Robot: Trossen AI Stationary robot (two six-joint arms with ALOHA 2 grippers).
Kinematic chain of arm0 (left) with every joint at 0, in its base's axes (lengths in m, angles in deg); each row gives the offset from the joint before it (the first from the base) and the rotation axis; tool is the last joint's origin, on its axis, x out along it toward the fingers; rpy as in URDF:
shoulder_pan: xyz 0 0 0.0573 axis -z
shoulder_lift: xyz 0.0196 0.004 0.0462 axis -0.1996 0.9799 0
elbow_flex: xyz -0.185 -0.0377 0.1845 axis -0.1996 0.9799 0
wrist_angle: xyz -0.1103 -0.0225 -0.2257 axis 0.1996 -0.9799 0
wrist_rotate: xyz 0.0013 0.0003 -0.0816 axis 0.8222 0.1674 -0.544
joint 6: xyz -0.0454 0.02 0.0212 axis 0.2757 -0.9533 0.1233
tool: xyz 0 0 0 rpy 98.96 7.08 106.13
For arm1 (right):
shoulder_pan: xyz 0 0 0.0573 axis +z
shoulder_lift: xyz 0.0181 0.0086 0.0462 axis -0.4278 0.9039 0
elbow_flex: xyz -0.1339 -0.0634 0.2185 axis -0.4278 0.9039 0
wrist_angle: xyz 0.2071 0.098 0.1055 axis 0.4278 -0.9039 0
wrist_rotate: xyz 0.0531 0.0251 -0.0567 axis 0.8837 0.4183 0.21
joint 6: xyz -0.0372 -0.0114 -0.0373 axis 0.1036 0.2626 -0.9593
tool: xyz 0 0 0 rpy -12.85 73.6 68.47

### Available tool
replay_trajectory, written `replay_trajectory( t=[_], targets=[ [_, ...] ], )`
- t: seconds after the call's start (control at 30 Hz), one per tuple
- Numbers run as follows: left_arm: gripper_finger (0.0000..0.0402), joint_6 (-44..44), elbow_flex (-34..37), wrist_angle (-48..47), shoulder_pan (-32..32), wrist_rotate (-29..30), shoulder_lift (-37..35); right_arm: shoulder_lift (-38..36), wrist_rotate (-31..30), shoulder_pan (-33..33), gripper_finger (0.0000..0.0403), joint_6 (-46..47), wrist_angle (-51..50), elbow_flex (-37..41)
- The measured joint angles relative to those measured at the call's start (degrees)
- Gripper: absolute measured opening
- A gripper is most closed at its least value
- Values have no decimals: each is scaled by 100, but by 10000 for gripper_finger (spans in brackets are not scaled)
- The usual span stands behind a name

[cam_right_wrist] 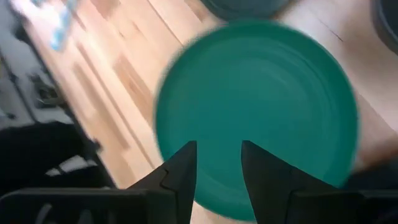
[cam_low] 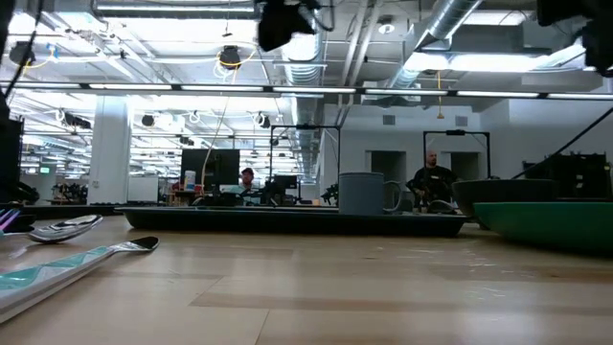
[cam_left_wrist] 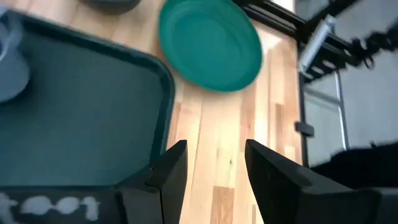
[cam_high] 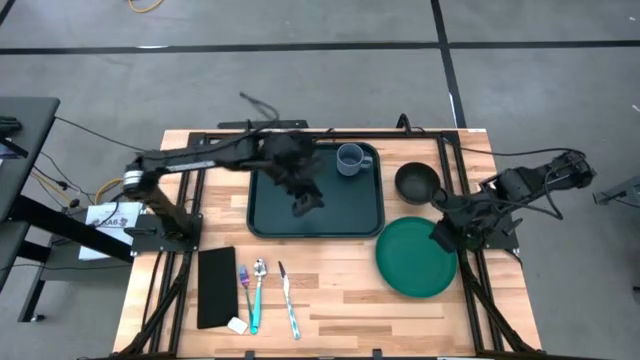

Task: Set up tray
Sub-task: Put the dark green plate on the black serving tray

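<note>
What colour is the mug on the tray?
Grey-blue mug; clearest in the high view.

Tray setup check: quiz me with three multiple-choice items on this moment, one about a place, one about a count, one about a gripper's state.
1. Where is the cup?
A. on the tray, in a far corner
B. on the plate
C. beside the spoon

2. How many things sit on the tray?
A. none
B. one
C. three

3. How is the right gripper?
A. shut on the bowl
B. shut on the plate
C. open over the plate, holding nothing

Key: 1 A, the high view shows it inside the rim; 2 B, only the cup is there; 3 C, the right wrist view shows a gap between its fingers.
</note>
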Motion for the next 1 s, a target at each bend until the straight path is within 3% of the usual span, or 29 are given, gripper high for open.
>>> replay_trajectory(
  t=[0.17, 0.5, 0.7, 1.0],
  targets=[
    [148, 538, 1458, 340, 247, 800, -1038, 186, -2, 300, 118, -98, 16, 298],
    [148, 1391, 3426, 883, 800, 1466, -2779, 1363, -26, 985, 118, 282, 1731, 781],
    [148, 1516, 4007, 784, 1034, 1583, -3249, 2232, 36, 1445, 118, 745, 2641, 781],
    [148, 979, 4025, 361, 1160, 1598, -3274, 3121, 40, 2334, 118, 413, 3202, 781]
  ],
)
